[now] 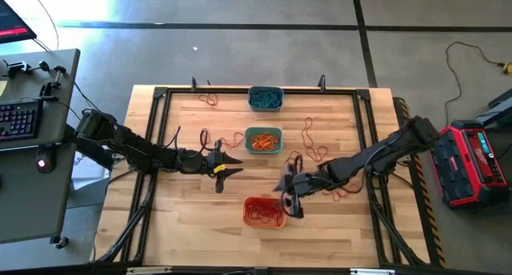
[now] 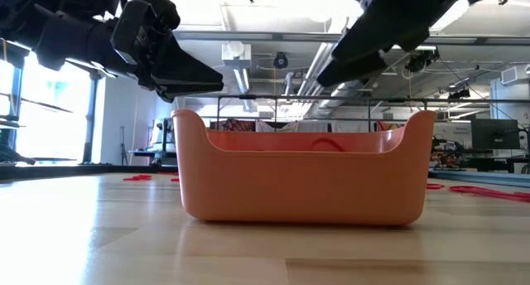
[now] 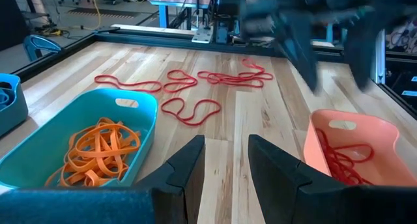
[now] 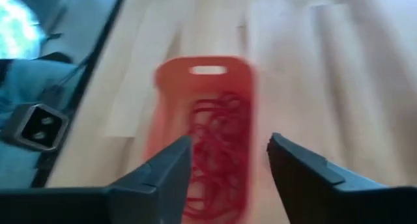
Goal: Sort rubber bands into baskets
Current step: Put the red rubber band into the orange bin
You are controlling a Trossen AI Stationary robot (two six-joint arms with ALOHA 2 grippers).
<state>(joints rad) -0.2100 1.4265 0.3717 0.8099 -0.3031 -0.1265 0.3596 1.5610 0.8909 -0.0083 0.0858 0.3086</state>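
Observation:
Three baskets stand in a row down the table's middle. The grey-blue one [image 1: 265, 98] holds teal rubber bands, the teal-green one [image 1: 263, 140] holds orange bands [image 3: 98, 152], and the orange one [image 1: 264, 213] holds red bands [image 4: 218, 146]. My right gripper [image 4: 228, 165] hangs open just above the orange basket's right side [image 1: 290, 205], nothing between its fingers. My left gripper [image 3: 225, 159] stands open above the bare wood left of the teal-green basket [image 1: 234, 165], holding nothing. Loose red bands [image 3: 195, 110] lie flat on the table.
More loose red bands lie near the far left corner [image 1: 210, 97], right of the teal-green basket [image 1: 310, 139] and under the right arm [image 1: 344, 193]. A black frame [image 1: 160, 95] runs round the tabletop. A desk with a keyboard [image 1: 20, 119] stands to the left.

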